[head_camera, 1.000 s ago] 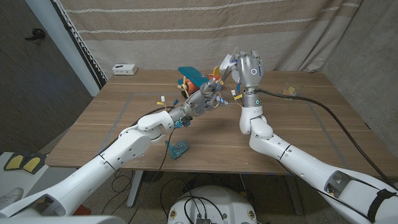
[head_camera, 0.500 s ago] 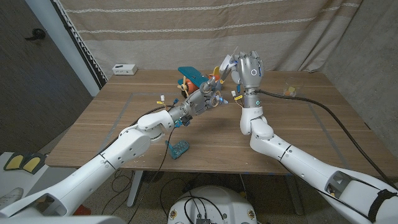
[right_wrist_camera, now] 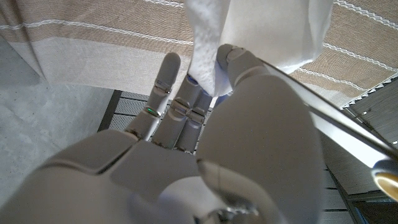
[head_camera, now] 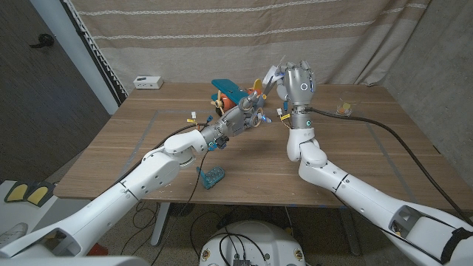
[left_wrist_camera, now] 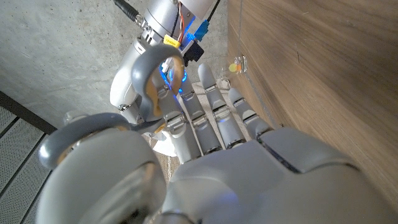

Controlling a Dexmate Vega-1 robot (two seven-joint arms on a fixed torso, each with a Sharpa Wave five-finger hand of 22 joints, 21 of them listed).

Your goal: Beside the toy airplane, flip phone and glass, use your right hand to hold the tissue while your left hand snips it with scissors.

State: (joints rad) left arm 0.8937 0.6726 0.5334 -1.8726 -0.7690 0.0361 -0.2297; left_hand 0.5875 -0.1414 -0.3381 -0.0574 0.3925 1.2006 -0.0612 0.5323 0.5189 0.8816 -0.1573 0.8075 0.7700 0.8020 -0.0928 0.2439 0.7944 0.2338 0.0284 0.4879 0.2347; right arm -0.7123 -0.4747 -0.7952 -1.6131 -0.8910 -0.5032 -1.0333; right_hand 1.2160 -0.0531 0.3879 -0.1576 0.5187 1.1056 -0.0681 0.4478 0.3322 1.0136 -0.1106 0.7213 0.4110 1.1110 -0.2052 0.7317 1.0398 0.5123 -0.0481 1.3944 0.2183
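Right robot hand (head_camera: 297, 81) raised mid-bench, pinching white paper tissue (head_camera: 270, 74). Left robot hand (head_camera: 247, 112) just left, gripping orange-handled metal scissors (head_camera: 258, 90). Clear drinking glass (head_camera: 343, 108) far right on wooden bench (head_camera: 369, 148); contents unclear.

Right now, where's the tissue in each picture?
Head view: the tissue is at the top middle, pinched by the right hand.
Left wrist view: a pale patch past the fingers, probably the tissue.
Right wrist view: the tissue is just beyond the right hand's fingertips.
Shared landmark: the right hand pinching it.
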